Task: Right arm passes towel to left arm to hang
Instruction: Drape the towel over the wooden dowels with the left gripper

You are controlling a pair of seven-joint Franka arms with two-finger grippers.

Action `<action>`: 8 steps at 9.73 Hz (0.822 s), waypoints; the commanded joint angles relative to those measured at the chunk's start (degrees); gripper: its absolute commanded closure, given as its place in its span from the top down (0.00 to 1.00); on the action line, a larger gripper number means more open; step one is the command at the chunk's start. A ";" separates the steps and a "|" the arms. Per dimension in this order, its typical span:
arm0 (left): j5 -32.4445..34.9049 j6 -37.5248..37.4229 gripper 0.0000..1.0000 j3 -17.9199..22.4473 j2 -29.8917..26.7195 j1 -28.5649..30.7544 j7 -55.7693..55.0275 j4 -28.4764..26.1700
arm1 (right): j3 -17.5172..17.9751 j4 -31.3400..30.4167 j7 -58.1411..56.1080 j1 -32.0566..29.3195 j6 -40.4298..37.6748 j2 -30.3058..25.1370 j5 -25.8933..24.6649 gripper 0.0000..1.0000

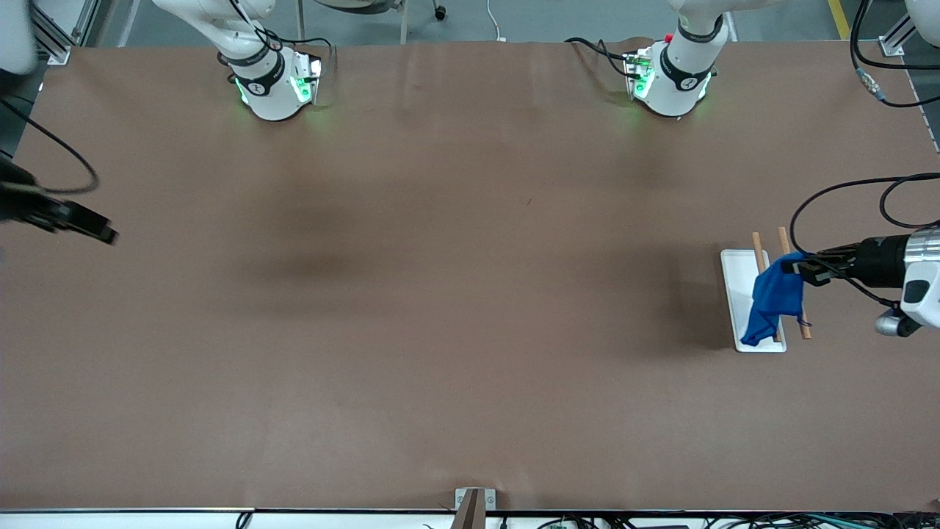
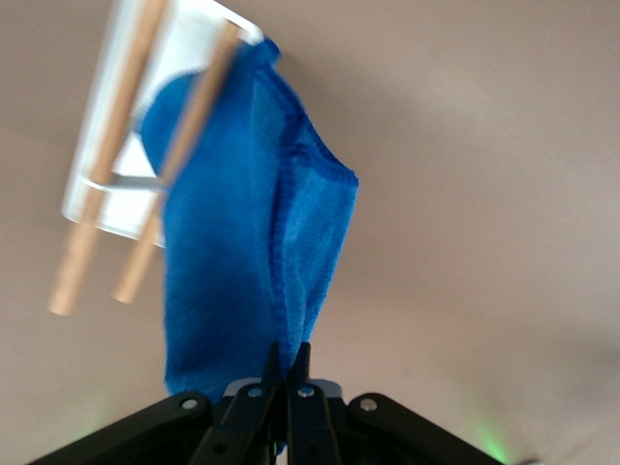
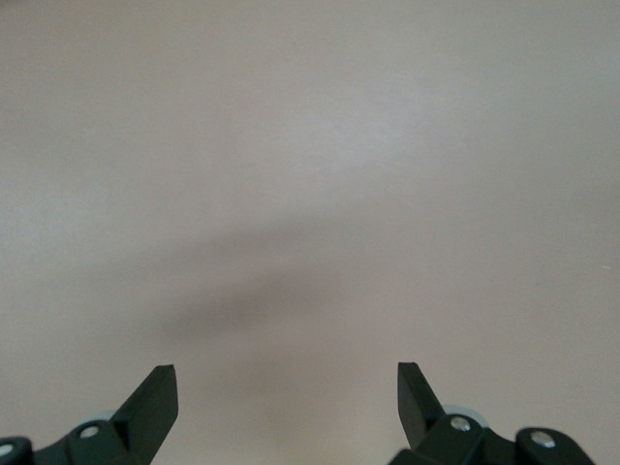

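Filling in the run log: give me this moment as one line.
stage: hanging | left tool: shut on towel, over rack | towel: draped on rack's wooden rails | right tool: open, moving over bare table

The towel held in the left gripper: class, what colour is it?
The towel is plain bright blue, clearest in the left wrist view, pinched by the left gripper.

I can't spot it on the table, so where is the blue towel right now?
The towel hangs over the wooden rack on a white base at the left arm's end of the table, pinched by the left hand.
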 commanded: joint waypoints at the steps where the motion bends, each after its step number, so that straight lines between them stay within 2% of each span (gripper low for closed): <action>1: 3.18 9.90 0.00 -0.12 -4.15 0.86 4.56 -12.41 | -5.92 3.54 -6.93 2.52 -2.80 -0.96 -0.39 1.00; 3: 3.37 9.69 0.00 -0.21 -4.96 0.34 3.26 -12.80 | -6.12 2.49 -8.11 2.69 -0.96 -1.85 -1.27 1.00; 5: 10.71 9.42 0.00 -0.56 -6.28 0.51 4.30 -12.71 | -5.24 0.91 -7.33 2.87 -0.95 -2.81 -1.27 1.00; 8: 15.58 9.59 0.00 -0.39 -5.76 2.95 9.82 -12.62 | -4.19 0.99 -4.53 3.13 -2.52 -3.25 -1.27 1.00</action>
